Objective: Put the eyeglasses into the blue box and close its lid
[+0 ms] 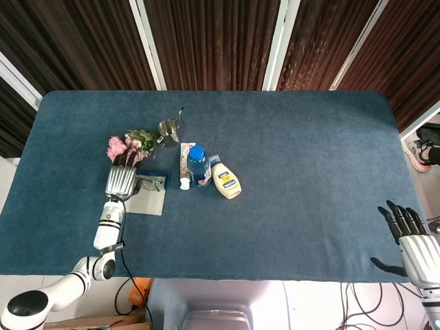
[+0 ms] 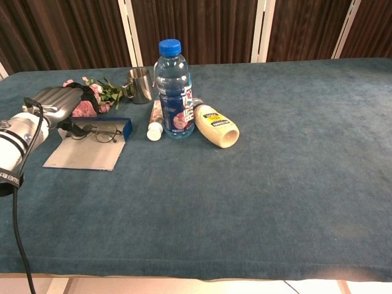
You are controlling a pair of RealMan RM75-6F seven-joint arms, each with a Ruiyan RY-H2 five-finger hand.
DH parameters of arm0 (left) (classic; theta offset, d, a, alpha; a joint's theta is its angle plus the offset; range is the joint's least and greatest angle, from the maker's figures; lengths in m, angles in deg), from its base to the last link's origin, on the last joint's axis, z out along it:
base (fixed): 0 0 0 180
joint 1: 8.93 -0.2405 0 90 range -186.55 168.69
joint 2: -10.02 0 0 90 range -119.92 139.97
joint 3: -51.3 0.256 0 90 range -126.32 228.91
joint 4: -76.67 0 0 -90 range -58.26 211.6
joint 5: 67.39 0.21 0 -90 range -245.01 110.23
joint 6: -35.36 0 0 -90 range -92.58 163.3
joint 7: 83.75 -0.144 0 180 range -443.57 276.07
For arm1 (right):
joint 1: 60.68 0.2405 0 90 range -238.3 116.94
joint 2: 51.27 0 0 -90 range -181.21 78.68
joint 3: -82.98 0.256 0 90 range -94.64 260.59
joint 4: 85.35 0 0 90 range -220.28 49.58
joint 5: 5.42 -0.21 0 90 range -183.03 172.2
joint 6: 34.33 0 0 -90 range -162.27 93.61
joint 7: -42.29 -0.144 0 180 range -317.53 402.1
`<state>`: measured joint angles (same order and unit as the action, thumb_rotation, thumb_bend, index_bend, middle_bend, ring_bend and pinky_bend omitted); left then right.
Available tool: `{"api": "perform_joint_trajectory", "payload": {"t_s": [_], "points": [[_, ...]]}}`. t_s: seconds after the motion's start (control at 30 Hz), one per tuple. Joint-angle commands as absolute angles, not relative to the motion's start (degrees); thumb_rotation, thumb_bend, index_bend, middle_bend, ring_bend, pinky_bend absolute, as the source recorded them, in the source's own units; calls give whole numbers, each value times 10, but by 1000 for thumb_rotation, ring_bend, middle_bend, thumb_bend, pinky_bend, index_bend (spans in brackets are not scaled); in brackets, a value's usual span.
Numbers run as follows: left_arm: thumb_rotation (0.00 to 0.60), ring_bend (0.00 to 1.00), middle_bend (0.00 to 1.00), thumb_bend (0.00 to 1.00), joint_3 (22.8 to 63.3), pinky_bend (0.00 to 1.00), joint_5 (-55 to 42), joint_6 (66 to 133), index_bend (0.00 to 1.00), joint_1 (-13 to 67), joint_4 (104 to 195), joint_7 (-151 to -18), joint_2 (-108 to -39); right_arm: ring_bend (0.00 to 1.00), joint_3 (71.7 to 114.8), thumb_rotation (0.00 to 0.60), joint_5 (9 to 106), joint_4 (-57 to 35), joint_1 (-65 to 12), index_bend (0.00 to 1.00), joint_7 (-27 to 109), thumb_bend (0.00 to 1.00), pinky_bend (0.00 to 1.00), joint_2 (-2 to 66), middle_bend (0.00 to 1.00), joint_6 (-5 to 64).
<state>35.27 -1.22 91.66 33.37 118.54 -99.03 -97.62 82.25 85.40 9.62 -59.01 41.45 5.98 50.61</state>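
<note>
Dark slatted panels back a desk [image 1: 309, 158] draped in blue cloth, where the glasses [image 2: 98, 131] lie in the open blue box [image 2: 101, 142], its lid flat toward the near edge. Left hand [image 1: 122, 179] rests over the box's far end; its fingers do not grip the glasses. Right hand [image 1: 411, 240] hovers off the near right corner, fingers spread and empty.
</note>
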Motion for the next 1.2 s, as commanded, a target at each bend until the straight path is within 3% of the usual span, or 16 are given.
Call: {"api": "perform_joint_trajectory", "payload": {"t_s": [0.03,0.27,0.4,0.5,0.67,0.83,1.2], "points": [[600,2,62,326,350,150,-23,920,246,324,1220,-1010,-959,0,822,600,855,96,-590,0,416,217,74,60,0,505],[600,0,47,304,364,157,4,992,209,284,1342,-1010,-904,0,820,600,857,97,-589,0,423,217,77,63,0,502],[600,0,47,300,391,158,35,1031,256,246,1439,-991,-849,0,817,600,861,97,-589,0,425,216,78,63,0,502],[600,0,32,299,420,151,44,1029,292,221,1514,-1000,-793,0,816,600,865,97,-590,0,425,216,78,63,0,504],[600,0,0,286,456,112,25,985,169,209,1628,-1055,-705,0,812,600,871,98,-590,0,433,217,78,66,0,502],[600,0,0,269,460,82,-23,948,130,222,1660,-1114,-682,0,810,600,874,98,-589,0,440,217,80,69,0,500],[600,0,0,273,461,74,-68,916,188,249,1614,-1155,-723,0,811,600,870,97,-589,0,436,217,83,67,0,500]]}}
